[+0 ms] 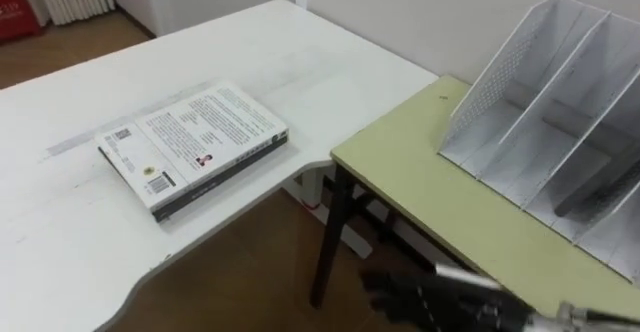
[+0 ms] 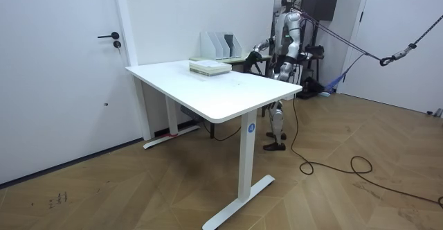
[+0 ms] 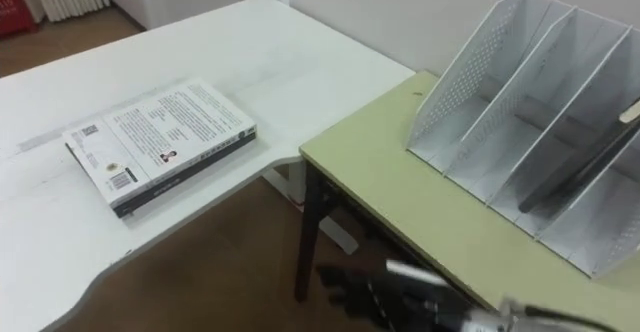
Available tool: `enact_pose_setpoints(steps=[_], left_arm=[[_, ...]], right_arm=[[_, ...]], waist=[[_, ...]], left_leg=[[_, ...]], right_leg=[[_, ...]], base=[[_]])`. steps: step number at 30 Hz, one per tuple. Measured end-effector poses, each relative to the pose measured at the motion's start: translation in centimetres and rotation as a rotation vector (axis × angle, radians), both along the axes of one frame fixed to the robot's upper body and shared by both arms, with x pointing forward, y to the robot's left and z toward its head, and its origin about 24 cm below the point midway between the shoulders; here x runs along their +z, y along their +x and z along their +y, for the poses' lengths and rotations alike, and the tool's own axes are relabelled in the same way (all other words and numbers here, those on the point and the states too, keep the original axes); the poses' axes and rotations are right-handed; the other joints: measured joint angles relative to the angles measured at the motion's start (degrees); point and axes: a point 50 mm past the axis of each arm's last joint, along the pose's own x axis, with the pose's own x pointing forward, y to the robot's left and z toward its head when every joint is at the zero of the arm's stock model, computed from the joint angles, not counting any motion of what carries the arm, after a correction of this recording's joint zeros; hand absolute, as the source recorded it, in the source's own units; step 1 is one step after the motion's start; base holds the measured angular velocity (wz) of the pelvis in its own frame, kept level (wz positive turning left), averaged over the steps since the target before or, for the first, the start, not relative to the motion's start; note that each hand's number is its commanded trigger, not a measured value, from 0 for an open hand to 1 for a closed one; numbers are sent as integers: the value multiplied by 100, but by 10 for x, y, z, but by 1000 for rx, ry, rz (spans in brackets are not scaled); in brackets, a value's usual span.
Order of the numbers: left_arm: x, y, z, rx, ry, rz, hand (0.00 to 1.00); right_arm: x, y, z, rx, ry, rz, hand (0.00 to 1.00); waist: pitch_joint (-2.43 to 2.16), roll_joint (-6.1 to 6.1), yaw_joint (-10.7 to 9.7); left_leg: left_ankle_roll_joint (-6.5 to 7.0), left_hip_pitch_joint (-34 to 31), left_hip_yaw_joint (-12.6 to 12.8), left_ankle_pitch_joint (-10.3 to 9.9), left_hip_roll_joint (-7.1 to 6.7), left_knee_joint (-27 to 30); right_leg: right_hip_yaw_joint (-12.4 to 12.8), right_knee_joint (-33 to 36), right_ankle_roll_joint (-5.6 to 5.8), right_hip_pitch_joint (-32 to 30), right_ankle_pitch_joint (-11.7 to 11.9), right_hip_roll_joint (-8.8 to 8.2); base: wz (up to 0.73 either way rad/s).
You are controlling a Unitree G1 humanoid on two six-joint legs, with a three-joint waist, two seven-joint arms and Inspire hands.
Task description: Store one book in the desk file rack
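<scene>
- So the book (image 1: 195, 144) lies flat on the white surface (image 1: 280, 42), near its front edge, back cover up.
- It is not in the file rack (image 1: 560, 122). The rack stands on the green surface (image 1: 440, 207), well apart from the book.
- Storing the book is left to do: it needs to be picked up, carried over and slid upright into a slot.
- The right hand (image 1: 420, 294) hangs low in front of the green surface and holds nothing. Its fingers look loosely bent, but one cannot tell for sure if they are apart or together.
- The robot stands by the far corner of the white surface, next to the rack.
- Count: what looks like one thick book, one rack with several slots, two surfaces.
- Something dark and long leans inside one slot; what it is cannot be told.
</scene>
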Motion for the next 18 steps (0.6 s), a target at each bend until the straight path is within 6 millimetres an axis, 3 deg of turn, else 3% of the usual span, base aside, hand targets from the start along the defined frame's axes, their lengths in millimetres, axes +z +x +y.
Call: enact_pose_setpoints(steps=[2, 5, 8, 11, 18], left_arm=[[0, 1, -2, -16, -3, -1, 0], [-3, -5, -5, -4, 0, 14, 0], [-5, -11, -6, 15, 9, 26, 0], [-7, -19, -7, 66, 12, 47, 0], [-11, -26, -12, 69, 35, 93, 0]], right_arm=[[-26, -20, -13, -37, -69, 113, 0], [-80, -68, -36, -197, -175, 369, 0], [-106, -105, -54, -433, -189, 515, 0], [-119, -131, -59, -616, -170, 593, 0], [-129, -153, -69, -822, -278, 669, 0]], waist=[[-47, 59, -45], [-92, 123, -85], [-91, 129, -168], [-84, 165, -296], [-84, 263, -331]], left_leg=[[2, -10, -13, -1, -3, 8], [3, 28, -8, 1, -6, 7], [6, 27, -9, -3, -8, 27], [4, 115, 2, -4, -48, 4], [9, 341, -21, -6, -105, -101]], right_leg=[[-5, 6, 0, 2, 0, -3], [5, 4, 0, 43, 0, 2], [8, -16, 0, 62, 0, 6], [47, -108, 3, 133, -9, 29], [44, -214, 47, 343, -42, -2]], base=[[3], [0], [0], [0], [1]])
